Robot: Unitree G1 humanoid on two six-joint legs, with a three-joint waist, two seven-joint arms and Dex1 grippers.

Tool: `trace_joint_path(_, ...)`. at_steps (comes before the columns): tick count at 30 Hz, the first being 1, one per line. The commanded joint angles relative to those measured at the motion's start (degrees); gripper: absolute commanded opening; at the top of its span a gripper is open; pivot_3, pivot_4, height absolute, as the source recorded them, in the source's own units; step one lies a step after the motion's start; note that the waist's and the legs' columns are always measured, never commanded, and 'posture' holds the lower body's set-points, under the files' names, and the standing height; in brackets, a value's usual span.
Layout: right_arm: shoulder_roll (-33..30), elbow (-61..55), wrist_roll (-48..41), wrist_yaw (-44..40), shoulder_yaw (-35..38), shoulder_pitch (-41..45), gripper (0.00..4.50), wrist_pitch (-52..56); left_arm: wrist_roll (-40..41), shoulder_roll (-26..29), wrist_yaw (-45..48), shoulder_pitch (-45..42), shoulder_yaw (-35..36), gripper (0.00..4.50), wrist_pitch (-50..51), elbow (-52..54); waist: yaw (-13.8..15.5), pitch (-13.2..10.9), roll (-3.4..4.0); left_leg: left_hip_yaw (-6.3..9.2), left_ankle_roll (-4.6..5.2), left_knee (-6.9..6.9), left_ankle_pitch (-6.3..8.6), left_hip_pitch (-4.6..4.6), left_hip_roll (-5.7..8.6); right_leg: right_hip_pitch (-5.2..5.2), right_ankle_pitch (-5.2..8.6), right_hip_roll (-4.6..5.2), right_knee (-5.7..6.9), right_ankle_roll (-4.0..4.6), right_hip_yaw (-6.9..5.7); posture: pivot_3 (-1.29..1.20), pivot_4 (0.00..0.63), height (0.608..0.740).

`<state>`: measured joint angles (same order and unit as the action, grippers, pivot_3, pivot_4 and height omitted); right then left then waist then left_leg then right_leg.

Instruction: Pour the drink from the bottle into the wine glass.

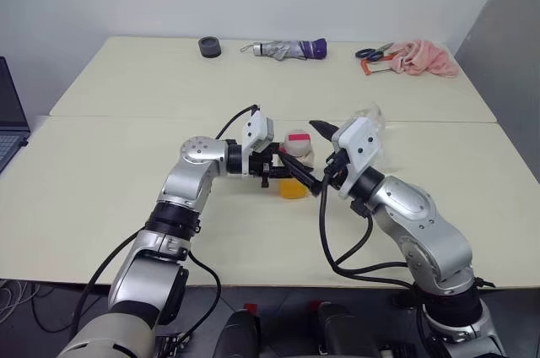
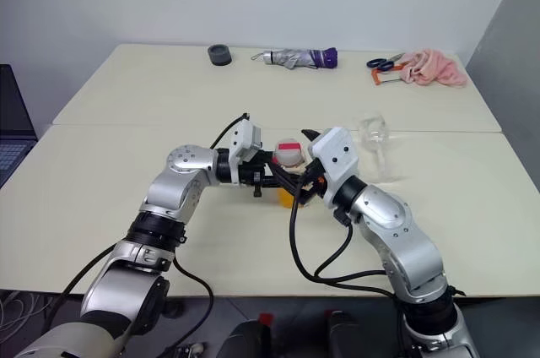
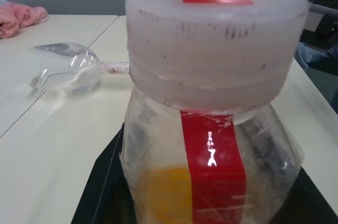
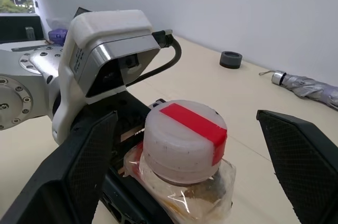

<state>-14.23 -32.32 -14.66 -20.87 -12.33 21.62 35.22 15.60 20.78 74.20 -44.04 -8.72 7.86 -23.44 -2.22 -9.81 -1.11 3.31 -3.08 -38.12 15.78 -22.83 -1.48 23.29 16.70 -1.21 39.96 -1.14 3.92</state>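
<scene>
My left gripper [image 1: 285, 174] is shut on the bottle [image 1: 296, 158], holding it upright a little above the table [image 1: 126, 181]. The bottle is clear, with a white cap [image 4: 185, 134] crossed by a red strip. The orange drink [image 1: 294, 188] fills its lower part. My right gripper [image 1: 320, 157] is open, with one black finger on each side of the cap and not touching it. The wine glass [image 2: 375, 132] lies on its side on the table just beyond my right hand, bowl away from me and stem [image 3: 114, 67] toward me.
Along the far edge lie a black round object [image 1: 209, 46], a folded umbrella [image 1: 291, 49], scissors [image 1: 374, 53] and a pink cloth [image 1: 426, 56]. A laptop [image 1: 8, 117] sits at the far left. A seam runs across the table behind the bottle.
</scene>
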Motion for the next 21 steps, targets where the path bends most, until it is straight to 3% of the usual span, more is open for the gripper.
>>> trace_joint_path(1, 1.3, -0.4, -0.3, 0.5, 0.5, 0.5, 4.5, -1.6, 0.2, -0.4, 0.1, -1.6, 0.3, 1.82, -1.4, 1.1, 0.0, 0.0, 0.0, 0.0, 0.0, 0.0, 0.0, 0.0, 0.0, 0.0, 0.0, -0.01, 0.0, 0.0, 0.0, 0.0, 0.15, 0.74)
trace_joint_path(2, 1.6, -0.2, -0.3, 0.4, 0.5, 0.4, 4.5, -1.6, 0.1, -0.3, 0.1, -1.5, 0.3, 1.82, -1.4, 1.2, 0.0, 0.0, 0.0, 0.0, 0.0, 0.0, 0.0, 0.0, -0.01, 0.0, 0.0, -0.01, 0.0, 0.0, 0.0, 0.0, 0.15, 0.74)
trace_joint_path(5, 2.6, 0.4, -0.3, 0.5, 0.5, 0.4, 3.89, -1.9, 0.0, -0.2, 0.3, -1.3, 0.3, 1.82, -1.4, 1.4, 0.0, 0.0, 0.0, 0.0, 0.0, 0.0, 0.0, 0.0, -0.01, 0.0, 0.0, -0.01, 0.0, 0.0, 0.0, 0.0, 0.15, 0.74)
trace_joint_path(11, 3.9, 1.7, -1.6, -1.3, 0.6, 0.3, 1.86, -3.3, 0.0, 0.0, 0.5, -0.9, 0.3, 1.82, -1.4, 1.7, 0.0, 0.0, 0.0, 0.0, 0.0, 0.0, 0.0, 0.0, -0.01, 0.0, 0.0, -0.01, 0.0, 0.0, 0.0, 0.0, 0.15, 0.74)
trace_joint_path(17, -4.2, 8.5, -8.3, -21.2, 0.7, 4.4, 1.85, -8.1, 0.3, 0.8, 2.2, 0.2, -0.4, 1.82, -0.9, 3.4, 0.0, 0.0, 0.0, -0.02, 0.0, 0.0, 0.0, 0.0, 0.01, 0.0, 0.0, 0.0, -0.01, 0.0, 0.0, 0.0, 0.15, 0.74)
trace_joint_path(21, -12.1, 21.1, -9.9, -38.8, -0.5, 14.8, 1.85, -10.0, 0.3, 1.6, 4.3, -0.2, -0.9, 1.82, -1.3, 3.8, -0.3, 0.0, 0.01, -0.03, 0.02, -0.01, 0.01, 0.05, 0.02, -0.04, 0.0, 0.0, 0.0, 0.0, -0.01, 0.0, 0.15, 0.74)
